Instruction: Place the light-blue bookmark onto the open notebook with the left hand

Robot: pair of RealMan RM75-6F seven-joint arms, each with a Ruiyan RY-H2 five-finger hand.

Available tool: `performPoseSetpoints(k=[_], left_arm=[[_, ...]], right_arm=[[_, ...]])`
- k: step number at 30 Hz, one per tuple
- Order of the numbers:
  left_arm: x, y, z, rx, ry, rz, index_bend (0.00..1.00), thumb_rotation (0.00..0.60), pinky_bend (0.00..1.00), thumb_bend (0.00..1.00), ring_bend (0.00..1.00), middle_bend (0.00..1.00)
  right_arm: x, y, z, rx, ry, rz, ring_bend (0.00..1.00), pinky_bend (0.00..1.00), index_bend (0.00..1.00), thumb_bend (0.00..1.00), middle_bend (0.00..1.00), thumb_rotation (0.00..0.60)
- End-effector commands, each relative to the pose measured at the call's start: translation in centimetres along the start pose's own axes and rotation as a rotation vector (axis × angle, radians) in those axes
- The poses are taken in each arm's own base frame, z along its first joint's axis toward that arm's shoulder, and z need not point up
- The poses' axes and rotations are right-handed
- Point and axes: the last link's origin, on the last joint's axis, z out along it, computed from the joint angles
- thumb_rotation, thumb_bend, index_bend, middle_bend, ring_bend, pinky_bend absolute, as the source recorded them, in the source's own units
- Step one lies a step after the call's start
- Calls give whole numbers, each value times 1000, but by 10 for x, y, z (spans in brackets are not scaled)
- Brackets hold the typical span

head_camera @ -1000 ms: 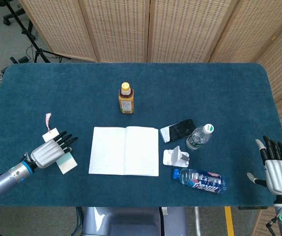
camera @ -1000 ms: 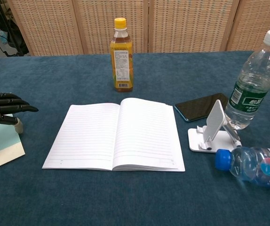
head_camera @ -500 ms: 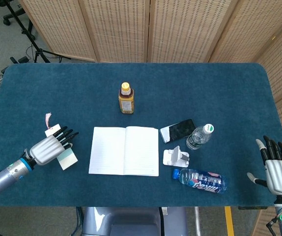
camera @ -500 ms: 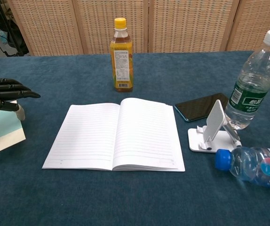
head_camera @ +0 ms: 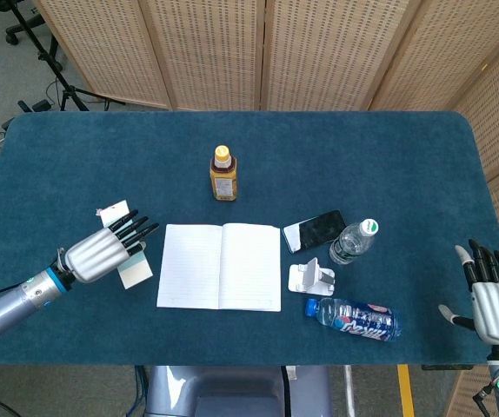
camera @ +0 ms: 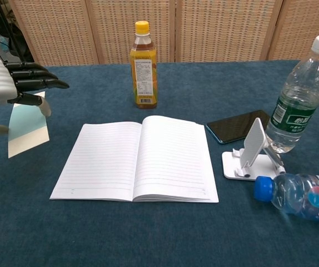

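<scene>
Under our left robot hand [camera: 6, 83] hangs the light-blue bookmark [camera: 28, 128], pinched tight and lifted off the table [camera: 148, 245] so we can carry it to the open notebook [camera: 137, 161] just beside.

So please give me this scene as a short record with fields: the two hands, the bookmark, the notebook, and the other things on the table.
left hand: holds the light-blue paper bookmark, lifted off the table
bookmark place: left of the open white lined notebook, not yet on it
right hand: open, at the table's right edge
other things: yellow-capped orange drink bottle, black phone, white phone stand, upright clear bottle, lying blue-capped bottle
</scene>
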Motion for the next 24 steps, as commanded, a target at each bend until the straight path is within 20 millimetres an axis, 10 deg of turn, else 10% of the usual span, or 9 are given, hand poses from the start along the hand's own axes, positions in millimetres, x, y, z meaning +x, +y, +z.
performPoseSetpoints(k=[1,24], left_arm=[[8,-1,11,-20,43,34,395,600,87,212,0,0],[17,43,81,-276,222,129,395,600,87,209,0,0]], right_arm=[[0,1,1,-3,-1,1,0,0,0,0,0,600],[4,13,5,-35,-7,47,0,0,0,0,0,600]])
